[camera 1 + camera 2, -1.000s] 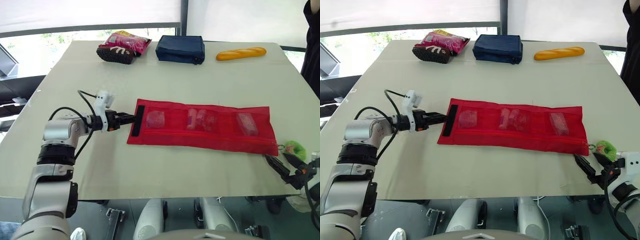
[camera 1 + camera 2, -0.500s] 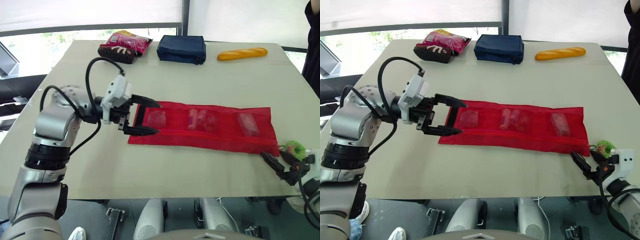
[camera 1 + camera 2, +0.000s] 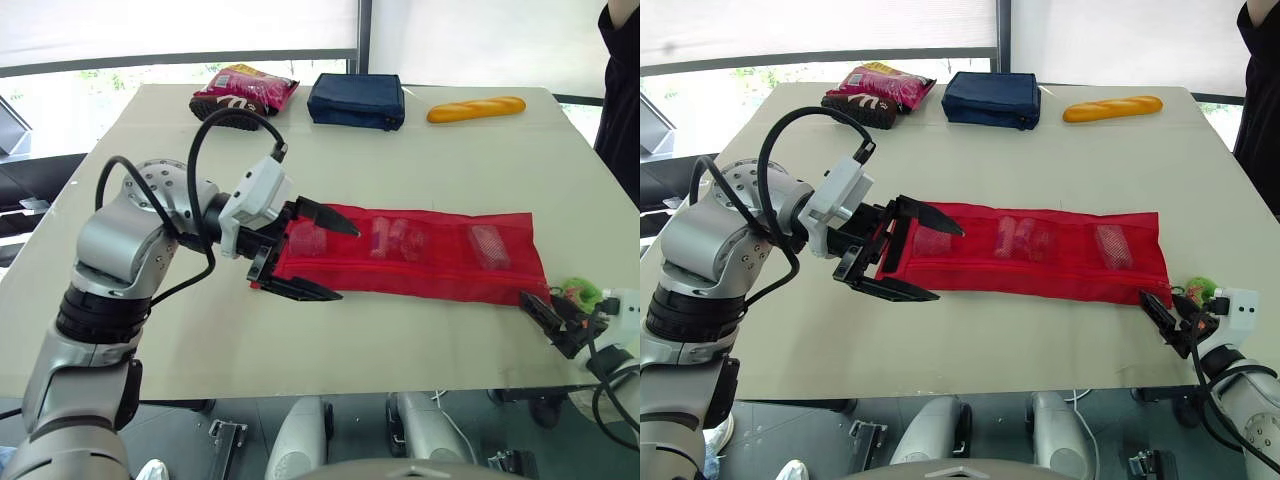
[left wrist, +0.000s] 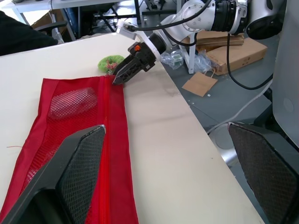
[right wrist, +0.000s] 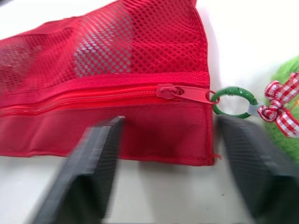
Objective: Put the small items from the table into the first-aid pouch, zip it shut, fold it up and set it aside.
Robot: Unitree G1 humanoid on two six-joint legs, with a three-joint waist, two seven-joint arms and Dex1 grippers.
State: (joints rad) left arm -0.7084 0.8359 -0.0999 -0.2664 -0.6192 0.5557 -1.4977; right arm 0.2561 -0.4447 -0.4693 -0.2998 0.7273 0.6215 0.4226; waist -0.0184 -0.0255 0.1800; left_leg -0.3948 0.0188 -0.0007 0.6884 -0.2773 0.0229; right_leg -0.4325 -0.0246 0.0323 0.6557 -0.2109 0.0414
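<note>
Red mesh pouch lay flat across the middle of the table, three small items showing through its pockets. The zip pull sat at the pouch's right end, hooked to a green ring. I saw the left gripper spread wide over the pouch's left end; I could not tell whether it touched the fabric. Right gripper sat at the pouch's lower right corner, fingers apart, holding nothing. Snack bag, navy case and bread roll lay along the frame's top.

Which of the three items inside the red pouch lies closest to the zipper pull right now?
The pale item in the end pocket beside the right gripper; the other two lie in the middle pocket and by the left gripper.
</note>
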